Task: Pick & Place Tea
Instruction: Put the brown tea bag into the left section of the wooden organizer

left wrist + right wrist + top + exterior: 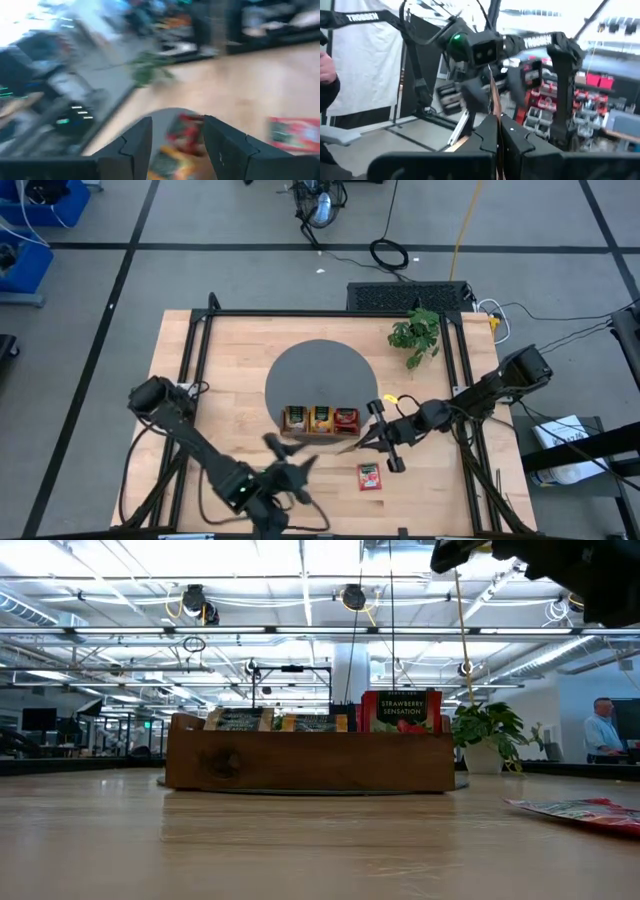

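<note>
Right claw (352, 445) pinched on a thin flat sachet (493, 107); left claw (175, 145) parted, empty, above boxy wooden tray (320, 421).

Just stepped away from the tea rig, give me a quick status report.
Left end effector open, empty, near the tray. Right end effector shut on a thin sachet beside the tray. One red sachet loose on the table. Nothing blocking.
</note>
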